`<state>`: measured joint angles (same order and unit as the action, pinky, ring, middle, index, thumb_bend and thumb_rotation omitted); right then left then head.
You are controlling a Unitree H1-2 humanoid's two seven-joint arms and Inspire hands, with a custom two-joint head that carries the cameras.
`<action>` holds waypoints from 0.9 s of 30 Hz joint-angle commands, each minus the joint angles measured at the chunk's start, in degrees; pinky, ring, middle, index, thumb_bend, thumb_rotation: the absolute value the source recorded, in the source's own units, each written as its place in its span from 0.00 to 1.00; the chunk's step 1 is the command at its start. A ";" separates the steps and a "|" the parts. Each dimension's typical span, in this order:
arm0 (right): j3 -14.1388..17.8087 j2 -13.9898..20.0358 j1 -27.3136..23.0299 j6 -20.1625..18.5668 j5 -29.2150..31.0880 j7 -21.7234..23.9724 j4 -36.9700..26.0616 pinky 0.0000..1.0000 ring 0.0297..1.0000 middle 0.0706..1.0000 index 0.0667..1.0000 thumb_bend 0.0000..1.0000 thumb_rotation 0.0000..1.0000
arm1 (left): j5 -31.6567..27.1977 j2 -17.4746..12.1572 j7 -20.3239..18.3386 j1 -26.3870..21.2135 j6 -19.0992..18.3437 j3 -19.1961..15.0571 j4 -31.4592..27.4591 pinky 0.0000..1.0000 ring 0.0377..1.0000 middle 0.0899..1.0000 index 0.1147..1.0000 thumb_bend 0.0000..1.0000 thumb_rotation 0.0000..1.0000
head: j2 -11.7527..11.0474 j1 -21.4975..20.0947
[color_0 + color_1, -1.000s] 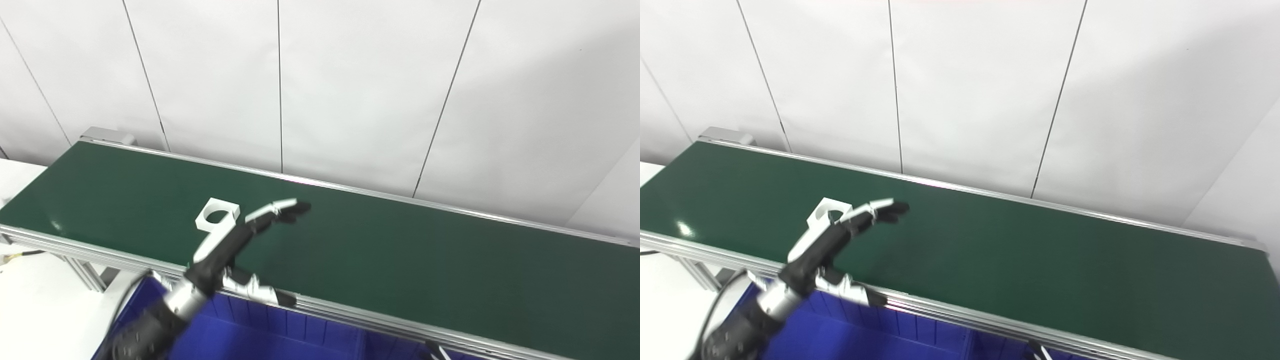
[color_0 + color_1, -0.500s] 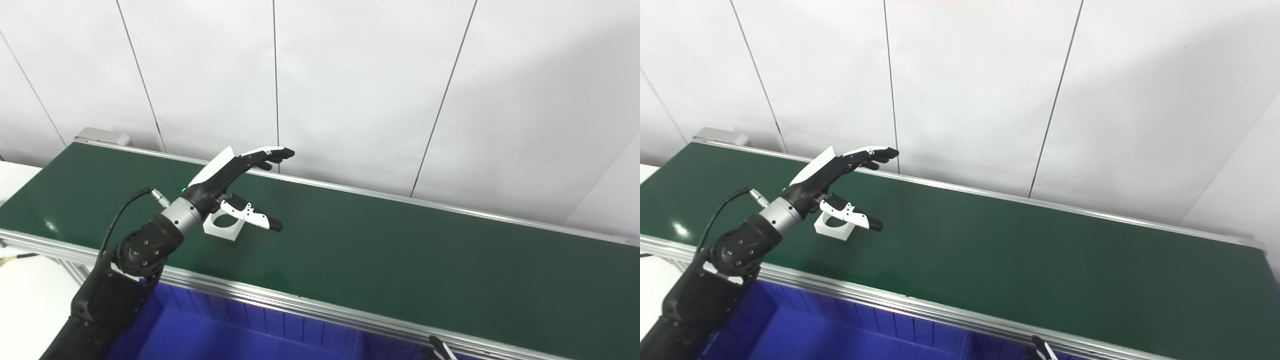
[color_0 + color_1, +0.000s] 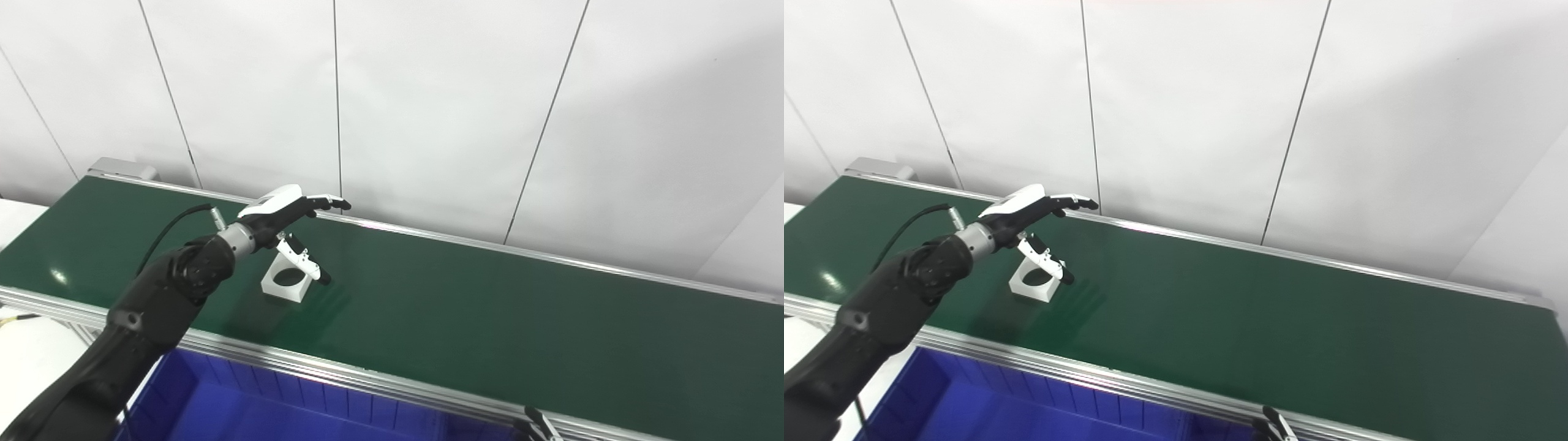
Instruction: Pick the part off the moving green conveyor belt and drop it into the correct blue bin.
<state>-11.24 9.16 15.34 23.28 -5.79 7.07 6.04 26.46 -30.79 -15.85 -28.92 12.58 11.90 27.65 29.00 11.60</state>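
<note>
The white part (image 3: 286,282) lies on the green conveyor belt (image 3: 490,318), left of centre in the frame, not yet picked. The left robot hand (image 3: 288,214) hangs just above it, fingers spread, holding nothing. Grasping and dropping into the blue bin (image 3: 257,410), at the lower left, remain.

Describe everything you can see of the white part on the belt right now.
The white part is a small squarish block, plastic by its look, with a large round hole through its top face. It lies flat on the green conveyor belt, toward its left end. The open left hand hovers over it, thumb reaching down by its right edge; contact is unclear.
</note>
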 commanded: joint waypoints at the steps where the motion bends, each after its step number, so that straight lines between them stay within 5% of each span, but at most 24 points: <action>1: 0.14 -0.26 -0.39 3.47 0.62 -0.14 -0.95 0.75 0.83 0.86 0.94 0.94 0.27 | 2.38 -2.05 2.30 -3.15 1.77 0.77 1.63 0.81 0.89 0.90 0.85 0.94 0.17 | 0.09 -0.16; 11: -0.07 0.12 -0.01 3.44 0.90 0.13 -1.60 0.74 0.83 0.86 0.94 0.93 0.27 | 6.72 -1.48 5.02 -5.28 2.70 4.04 9.28 0.89 0.93 0.93 0.87 0.97 0.12 | 0.39 -0.13; 21: -0.02 0.17 0.55 3.52 1.21 0.12 -2.23 0.73 0.82 0.85 0.94 0.93 0.28 | 10.04 -1.39 3.04 -4.81 -0.56 7.79 8.69 0.95 0.97 0.96 0.90 0.96 0.13 | 0.90 0.11; 27: 0.02 0.19 0.76 3.54 1.85 0.28 -2.45 0.73 0.82 0.85 0.94 0.93 0.27 | 10.87 0.24 6.87 -4.46 -0.04 8.14 11.12 0.88 0.93 0.93 0.87 0.86 0.01 | 1.19 0.20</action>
<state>-11.34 9.24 15.91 23.47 -5.00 7.10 5.76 37.36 -30.30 -11.35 -31.15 12.13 20.67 38.44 30.14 11.86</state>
